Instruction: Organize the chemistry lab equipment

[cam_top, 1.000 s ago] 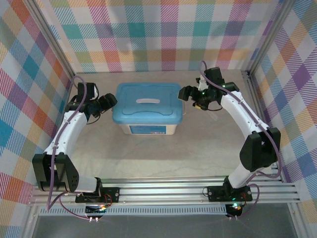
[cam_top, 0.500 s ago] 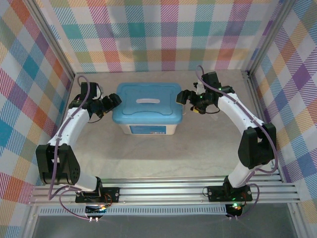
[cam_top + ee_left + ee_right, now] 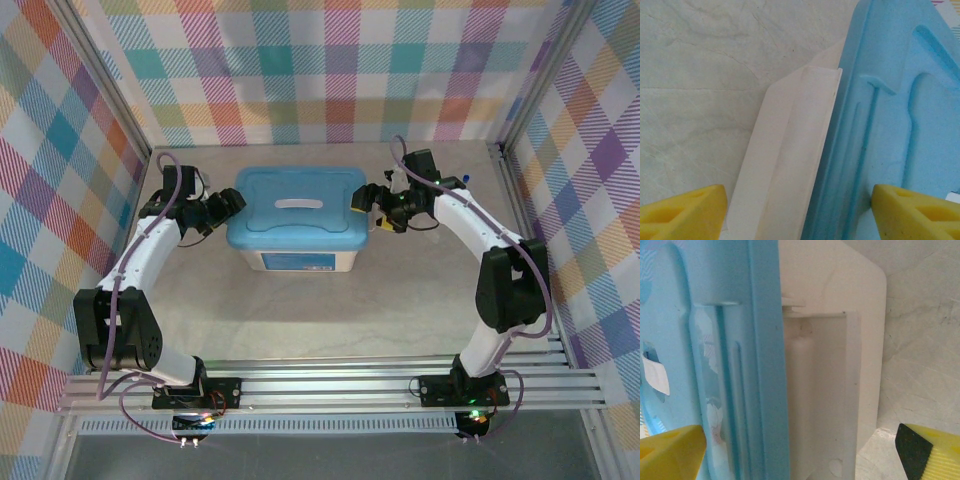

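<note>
The tub (image 3: pixel 300 262) blocks centre; table (image 3: pixel 300 320) nearer lies free.

Bright plaid walls (image 3: pixel 330 70) enclose a pale marbled tabletop (image 3: pixel 300 315), with aluminium rails (image 3: pixel 330 385) in front.

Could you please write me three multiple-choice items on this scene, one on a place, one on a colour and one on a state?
1. Where does the tub stand?
A. Between the two grippers
B. Against the right wall
C. On the front rail

2. What colour is the lid?
A. Red
B. Blue
C. Black

3. How do the jaws of the left gripper and the right gripper stand?
A. Both shut
B. One open, one shut
C. Both open

Key: 1 A, since one gripper sits at each end of the tub. 2 B, as the top view shows the lid light blue. 3 C, since each wrist view shows yellow fingertips far apart, astride the lid's edge.
</note>
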### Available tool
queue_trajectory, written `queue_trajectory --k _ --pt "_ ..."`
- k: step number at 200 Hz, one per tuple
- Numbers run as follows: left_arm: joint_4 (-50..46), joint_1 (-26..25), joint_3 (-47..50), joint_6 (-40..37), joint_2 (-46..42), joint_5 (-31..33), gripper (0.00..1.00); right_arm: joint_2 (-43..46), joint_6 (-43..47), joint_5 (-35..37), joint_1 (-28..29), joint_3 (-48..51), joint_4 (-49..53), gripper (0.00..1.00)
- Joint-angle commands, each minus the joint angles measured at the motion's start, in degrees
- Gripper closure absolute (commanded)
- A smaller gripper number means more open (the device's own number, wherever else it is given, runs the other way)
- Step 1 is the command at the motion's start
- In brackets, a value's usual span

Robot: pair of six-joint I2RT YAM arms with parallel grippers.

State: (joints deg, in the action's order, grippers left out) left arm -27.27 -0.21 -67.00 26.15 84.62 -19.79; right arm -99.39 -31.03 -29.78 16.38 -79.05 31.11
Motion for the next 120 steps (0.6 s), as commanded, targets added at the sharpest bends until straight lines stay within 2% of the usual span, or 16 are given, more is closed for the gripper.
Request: queue_trajectory --k 1,24,59,95,120 --pt "-0.08 0.56 -0.36 0.11 0.91 -1.39 0.29 -0.11 -1.02 -3.03 -0.39 0.47 -2.55 0.06" --pt "0.17 0.55 -0.15 0.13 0.13 -1.16 0.37 0.32 -1.39 -4.05 -0.39 0.6 -3.5 0.16" --pt "0.25 0.38 0.16 -0.12 -1.01 -0.6 0.39 0.42 -2.0 -5.62 -0.43 0.11 -4.16 0.33" --pt "0.16 -0.36 0.47 -0.79 -2.55 0.56 0.43 1.6 -1.6 -4.86 -0.14 -0.54 -3.23 0.45" --pt "-0.06 -1.49 0.0 -1.93 -3.83 2.12 0.44 2.42 -0.46 -2.71 0.42 -1.46 -1.44 0.46"
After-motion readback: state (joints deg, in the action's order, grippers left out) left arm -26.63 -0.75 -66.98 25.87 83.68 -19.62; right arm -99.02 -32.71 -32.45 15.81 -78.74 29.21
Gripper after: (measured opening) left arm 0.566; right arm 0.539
